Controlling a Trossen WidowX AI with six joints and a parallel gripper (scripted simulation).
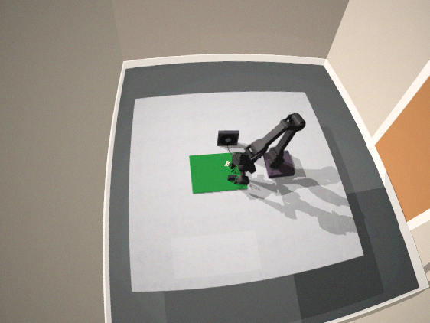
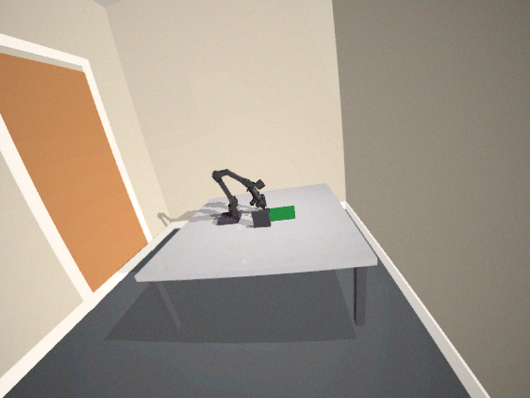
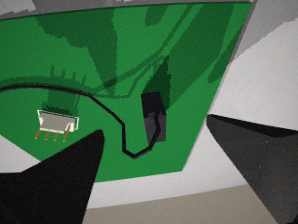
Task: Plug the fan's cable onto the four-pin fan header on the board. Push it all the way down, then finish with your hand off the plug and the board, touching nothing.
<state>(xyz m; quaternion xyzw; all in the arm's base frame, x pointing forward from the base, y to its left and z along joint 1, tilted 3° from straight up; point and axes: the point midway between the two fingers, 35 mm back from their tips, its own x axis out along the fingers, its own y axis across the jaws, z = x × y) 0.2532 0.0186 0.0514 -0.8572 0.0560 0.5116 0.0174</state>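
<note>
"What's at the left of your wrist view?"

"The four-pin header (image 1: 226, 164) (image 3: 57, 122), pale, its pins pointing toward the bottom of the frame. It's on the green board (image 1: 210, 176) (image 2: 283, 213) (image 3: 192, 100), which is on the bench (image 1: 161, 134) (image 2: 255, 255) (image 3: 245, 90)."

"Then?"

"The black cable (image 3: 123, 137) runs from the left edge, loops down mid-frame and meets the dark plug (image 1: 232, 177) (image 3: 153, 122), right of centre. That's on the board, apart from the header, so it isn't plugged in."

"And my gripper (image 1: 245, 173) (image 2: 260, 207) (image 3: 155, 127)?"

"Wide open, holding nothing. One finger shows lower left, the other lower right, with the plug between them in the picture. I can't tell how high I am above it."
</note>
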